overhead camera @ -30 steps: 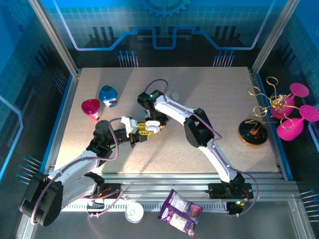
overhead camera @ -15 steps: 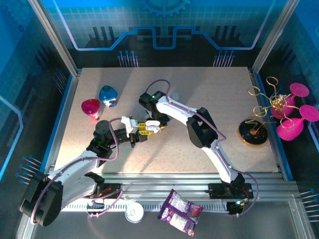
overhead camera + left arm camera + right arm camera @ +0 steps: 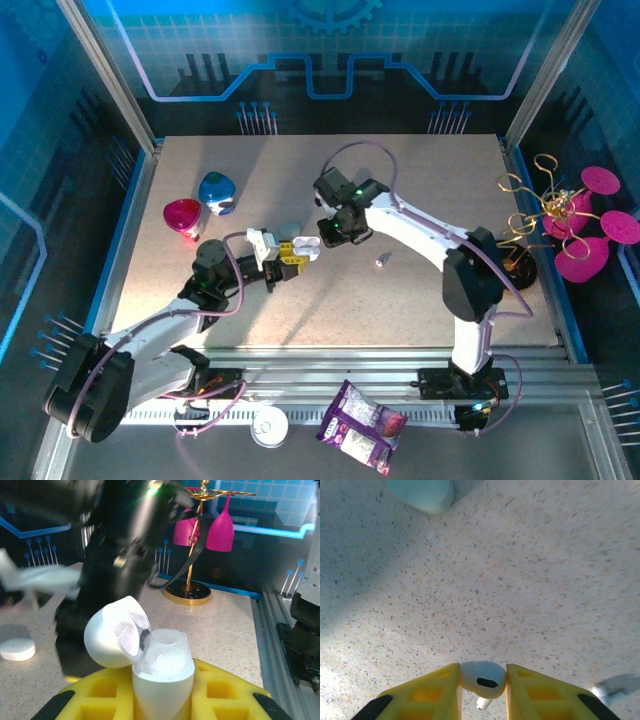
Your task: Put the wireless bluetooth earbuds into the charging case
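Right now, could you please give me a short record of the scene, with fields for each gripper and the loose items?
left gripper: shut on the charging case, which stands upright with its lid open
right gripper: shut on an earbud, held above the table
case interior: too blurred to tell what it holds
loose earbud: lying on the table, to the right of the held case
mint case: on the table, apart from the right gripper

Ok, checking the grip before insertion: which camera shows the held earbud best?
Right wrist: the earbud sits sharp and close in the right gripper. In top external it is too small to tell, in left wrist too blurred.
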`<action>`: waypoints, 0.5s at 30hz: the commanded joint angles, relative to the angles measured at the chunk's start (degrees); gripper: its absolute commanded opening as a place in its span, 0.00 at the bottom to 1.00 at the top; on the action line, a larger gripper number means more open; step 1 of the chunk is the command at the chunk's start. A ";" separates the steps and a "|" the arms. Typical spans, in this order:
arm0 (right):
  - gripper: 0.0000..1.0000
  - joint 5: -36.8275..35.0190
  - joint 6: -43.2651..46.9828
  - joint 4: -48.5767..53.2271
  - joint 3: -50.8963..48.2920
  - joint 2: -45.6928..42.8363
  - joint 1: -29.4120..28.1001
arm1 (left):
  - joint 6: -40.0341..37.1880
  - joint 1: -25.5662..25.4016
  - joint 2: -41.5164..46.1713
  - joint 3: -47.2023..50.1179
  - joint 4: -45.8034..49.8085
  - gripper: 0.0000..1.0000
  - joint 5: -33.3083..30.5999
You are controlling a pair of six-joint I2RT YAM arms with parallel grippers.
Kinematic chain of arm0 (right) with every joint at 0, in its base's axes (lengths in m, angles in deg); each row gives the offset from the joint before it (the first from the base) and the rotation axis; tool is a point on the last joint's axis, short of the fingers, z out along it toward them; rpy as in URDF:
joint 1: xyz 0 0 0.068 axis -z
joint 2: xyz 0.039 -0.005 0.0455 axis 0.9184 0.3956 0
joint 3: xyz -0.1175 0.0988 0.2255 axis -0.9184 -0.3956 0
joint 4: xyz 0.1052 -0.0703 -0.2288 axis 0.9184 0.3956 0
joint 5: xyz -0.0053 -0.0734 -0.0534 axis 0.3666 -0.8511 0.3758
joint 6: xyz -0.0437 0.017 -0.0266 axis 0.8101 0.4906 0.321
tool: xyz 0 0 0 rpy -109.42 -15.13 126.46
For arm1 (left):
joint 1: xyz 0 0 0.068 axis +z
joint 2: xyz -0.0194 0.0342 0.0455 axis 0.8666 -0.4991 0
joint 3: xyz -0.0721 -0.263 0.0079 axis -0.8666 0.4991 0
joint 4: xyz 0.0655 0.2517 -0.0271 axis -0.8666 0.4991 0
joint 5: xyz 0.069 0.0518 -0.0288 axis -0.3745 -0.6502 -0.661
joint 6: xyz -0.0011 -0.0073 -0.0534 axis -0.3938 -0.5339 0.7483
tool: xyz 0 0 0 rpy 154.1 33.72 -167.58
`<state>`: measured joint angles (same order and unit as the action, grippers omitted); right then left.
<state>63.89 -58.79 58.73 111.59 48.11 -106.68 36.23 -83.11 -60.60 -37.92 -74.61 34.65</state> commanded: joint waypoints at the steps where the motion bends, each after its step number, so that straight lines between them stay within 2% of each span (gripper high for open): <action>1: 0.25 -1.35 1.76 -7.45 -3.98 -6.44 0.79 | 2.83 -0.20 -2.30 0.12 -4.43 0.15 -2.78; 8: 0.24 -3.27 4.51 -16.36 -11.54 -16.71 0.51 | 4.94 -0.19 -8.04 -1.70 -6.74 0.16 -5.36; 15: 0.22 -0.54 5.80 -23.76 -16.43 -23.67 -0.17 | 7.04 -0.24 -11.88 -3.52 -7.97 0.16 -6.88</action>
<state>61.88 -54.29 40.43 96.70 26.82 -106.20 41.43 -83.11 -71.50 -39.08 -79.20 28.99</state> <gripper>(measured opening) 0.225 0.217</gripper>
